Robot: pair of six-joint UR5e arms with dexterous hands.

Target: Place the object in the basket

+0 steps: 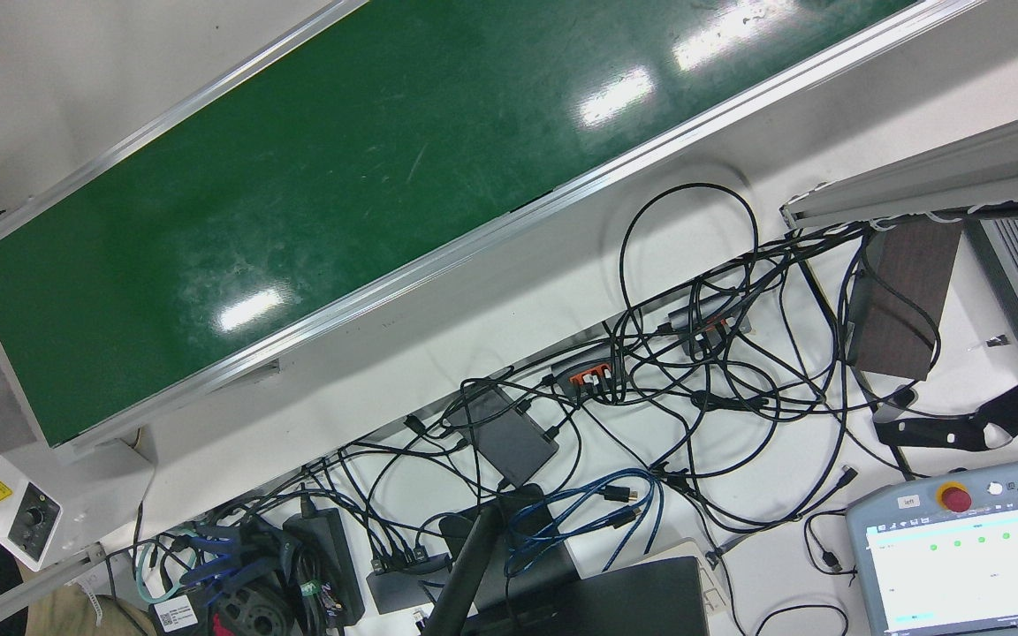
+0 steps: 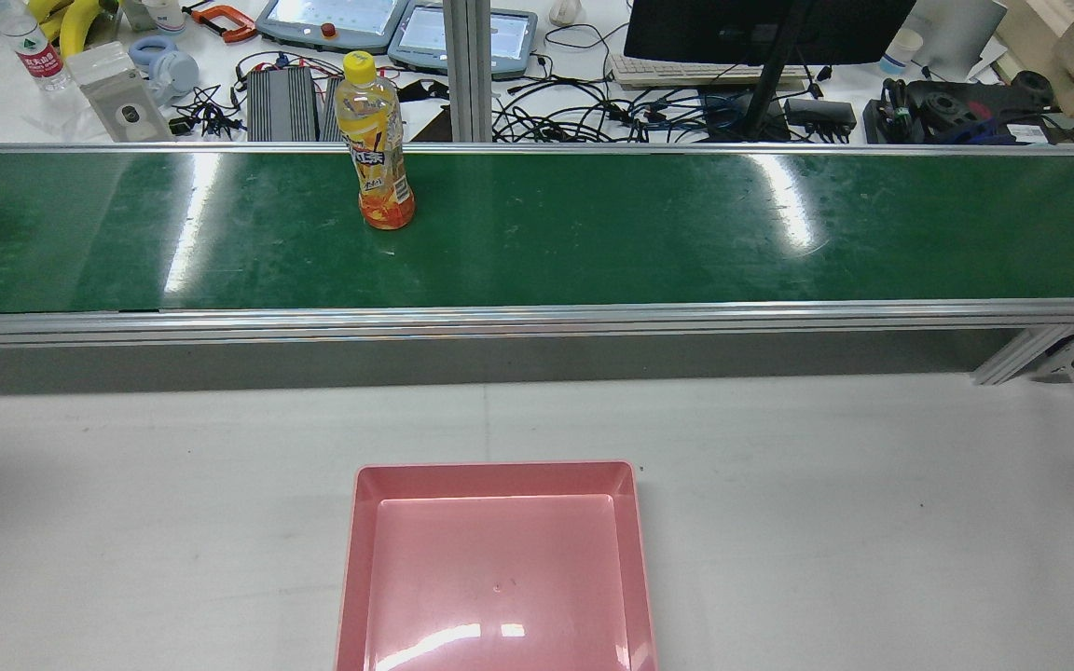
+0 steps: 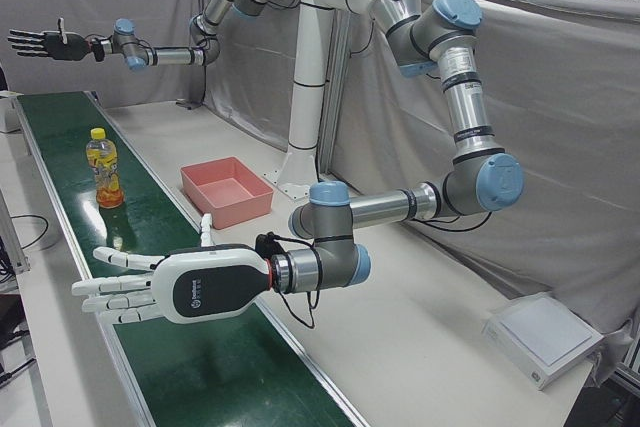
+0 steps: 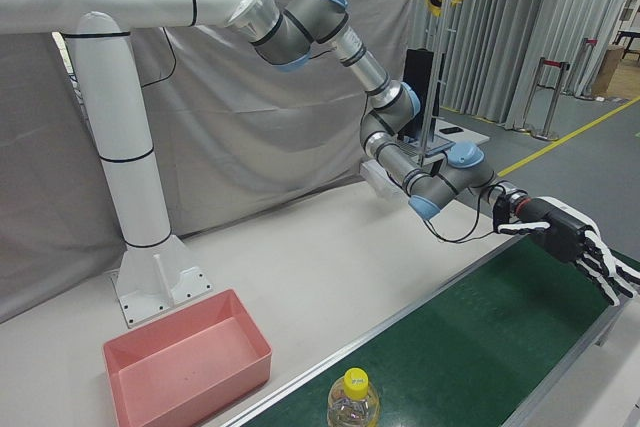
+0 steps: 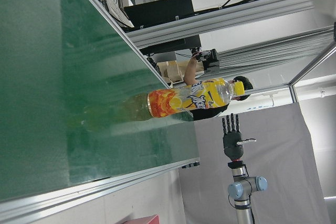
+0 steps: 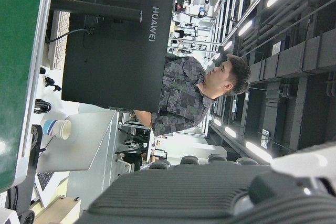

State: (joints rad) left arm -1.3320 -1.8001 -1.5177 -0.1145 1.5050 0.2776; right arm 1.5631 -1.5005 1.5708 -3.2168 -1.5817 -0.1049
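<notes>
An orange drink bottle [image 2: 378, 140] with a yellow cap stands upright on the green conveyor belt [image 2: 686, 233], left of centre. It also shows in the left-front view [image 3: 105, 169], the right-front view [image 4: 352, 399] and the left hand view [image 5: 189, 98]. The pink basket [image 2: 495, 472] sits empty on the white table, nearer the robot than the belt [image 3: 215, 211] [image 4: 200, 387]. My left hand [image 3: 165, 287] [image 4: 575, 242] is open and empty, low over the belt, well apart from the bottle. My right hand [image 3: 40, 42] [image 5: 233, 140] is open and empty, raised over the belt's other end.
The white pedestal [image 3: 300, 127] stands behind the basket. Beyond the belt lies a desk with tangled cables [image 1: 695, 371], a monitor [image 2: 761, 28] and teach pendants [image 2: 332, 19]. A person [image 6: 194, 98] stands by the monitor. A white box [image 3: 545, 339] lies on the table's far corner.
</notes>
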